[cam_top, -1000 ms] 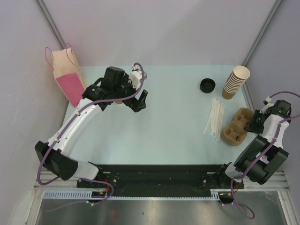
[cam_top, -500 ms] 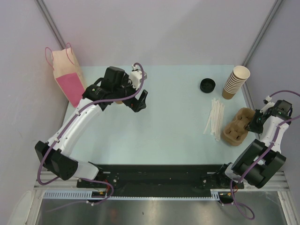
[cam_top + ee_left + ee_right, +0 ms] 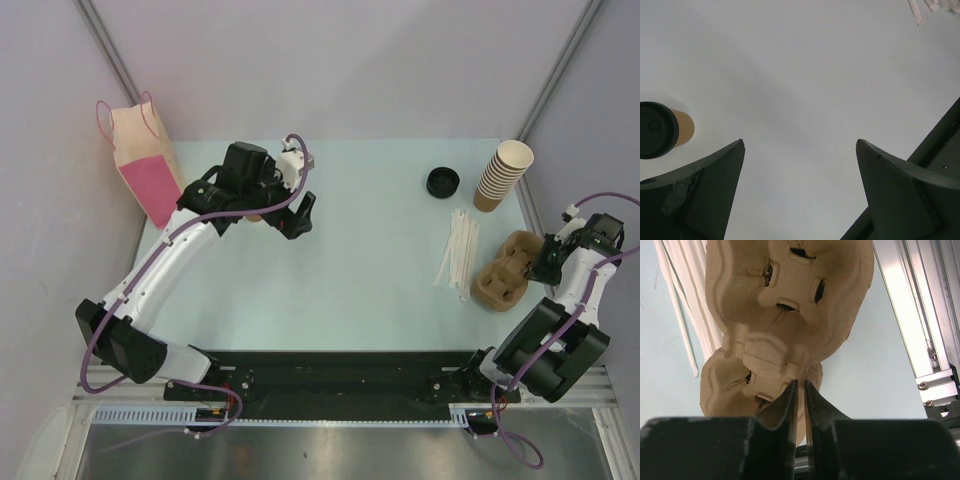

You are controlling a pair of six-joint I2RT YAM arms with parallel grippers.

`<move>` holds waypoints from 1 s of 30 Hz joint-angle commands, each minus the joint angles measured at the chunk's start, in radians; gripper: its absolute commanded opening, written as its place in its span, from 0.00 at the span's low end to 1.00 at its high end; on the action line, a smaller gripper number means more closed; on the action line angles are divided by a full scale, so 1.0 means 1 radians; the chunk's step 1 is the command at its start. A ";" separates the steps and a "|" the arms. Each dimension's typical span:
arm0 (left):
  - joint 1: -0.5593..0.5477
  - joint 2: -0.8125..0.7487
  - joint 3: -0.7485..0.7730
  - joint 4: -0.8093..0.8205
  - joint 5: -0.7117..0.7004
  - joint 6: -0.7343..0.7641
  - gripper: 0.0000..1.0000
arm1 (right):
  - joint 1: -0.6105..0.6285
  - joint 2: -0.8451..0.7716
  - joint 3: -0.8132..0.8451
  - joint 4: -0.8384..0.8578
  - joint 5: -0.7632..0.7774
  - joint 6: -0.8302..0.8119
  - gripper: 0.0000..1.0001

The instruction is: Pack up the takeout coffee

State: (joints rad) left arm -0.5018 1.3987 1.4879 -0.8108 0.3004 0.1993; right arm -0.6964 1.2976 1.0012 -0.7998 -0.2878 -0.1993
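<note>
Table (image 3: 370, 230) of pale blue-green filled the overhead view, with both arms bolted at its 6 o'clock edge. The left arm (image 3: 170, 260) reached toward 10 o'clock. There the left gripper (image 3: 800, 145) hung released, its jaws spread wide with only bare table between them. The right arm (image 3: 560, 320) folded up along the 3 o'clock edge. The right gripper (image 3: 800, 390) was clenched on the rim of the pulp carrier (image 3: 500, 275), with a thin strip of its wall pinched between the fingers in the wrist view.

A tan paper bag (image 3: 140, 160) with a pink panel stood at the 10 o'clock corner. The carrier sat at 3 o'clock and a stack of lidless cups (image 3: 500, 175) at 2 o'clock. White straws (image 3: 458, 255) lay just beside the carrier, at its 9 o'clock.

The takeout coffee (image 3: 662, 130), black lid on, stood on the table under the left wrist. It was outside the jaws, near one finger at 9 o'clock in that wrist's view. A loose black lid (image 3: 443, 182) lay at 9 o'clock of the cup stack.
</note>
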 commanded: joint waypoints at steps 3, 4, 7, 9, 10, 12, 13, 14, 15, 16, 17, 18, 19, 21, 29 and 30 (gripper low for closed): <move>-0.003 0.002 0.040 0.010 0.013 -0.017 0.98 | -0.003 -0.015 0.036 -0.004 0.002 -0.005 0.25; -0.003 0.003 0.041 0.009 0.013 -0.018 0.98 | -0.003 -0.012 0.036 -0.004 0.003 -0.005 0.27; -0.001 0.003 0.041 0.009 0.013 -0.017 0.98 | -0.003 0.002 0.036 -0.003 0.010 -0.006 0.30; -0.003 0.005 0.041 0.010 0.014 -0.020 0.98 | -0.005 0.009 0.036 -0.003 0.012 -0.008 0.29; -0.003 0.003 0.040 0.012 0.014 -0.020 0.98 | -0.005 0.011 0.036 -0.003 0.010 -0.011 0.29; -0.001 0.005 0.040 0.010 0.014 -0.020 0.98 | -0.006 0.009 0.036 -0.004 0.010 -0.011 0.26; -0.001 0.006 0.040 0.012 0.014 -0.020 0.98 | -0.006 0.012 0.036 -0.001 0.009 -0.014 0.24; -0.001 0.005 0.041 0.012 0.014 -0.020 0.98 | -0.006 0.012 0.036 -0.001 0.010 -0.012 0.23; -0.003 0.008 0.041 0.012 0.014 -0.018 0.98 | -0.008 0.019 0.036 -0.001 0.010 -0.012 0.23; -0.001 0.008 0.043 0.012 0.014 -0.021 0.98 | -0.008 0.020 0.036 -0.002 0.013 -0.011 0.23; -0.001 0.008 0.046 0.012 0.013 -0.021 0.98 | -0.009 0.025 0.036 -0.004 0.012 -0.009 0.22; -0.003 0.008 0.046 0.010 0.014 -0.020 0.98 | -0.012 0.028 0.036 -0.004 0.007 -0.009 0.21; -0.003 0.008 0.046 0.012 0.014 -0.020 0.98 | -0.012 0.031 0.036 -0.006 0.009 -0.009 0.20; -0.003 0.008 0.045 0.010 0.014 -0.020 0.98 | -0.014 0.031 0.036 -0.004 0.007 -0.011 0.20; -0.001 0.010 0.043 0.012 0.014 -0.020 0.98 | -0.017 0.043 0.036 -0.003 -0.001 -0.015 0.14; -0.001 0.010 0.043 0.012 0.013 -0.020 0.98 | -0.017 0.043 0.036 -0.001 -0.001 -0.018 0.14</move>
State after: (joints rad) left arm -0.5018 1.4086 1.4891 -0.8108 0.3004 0.1986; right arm -0.7067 1.3323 1.0046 -0.8017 -0.2832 -0.2035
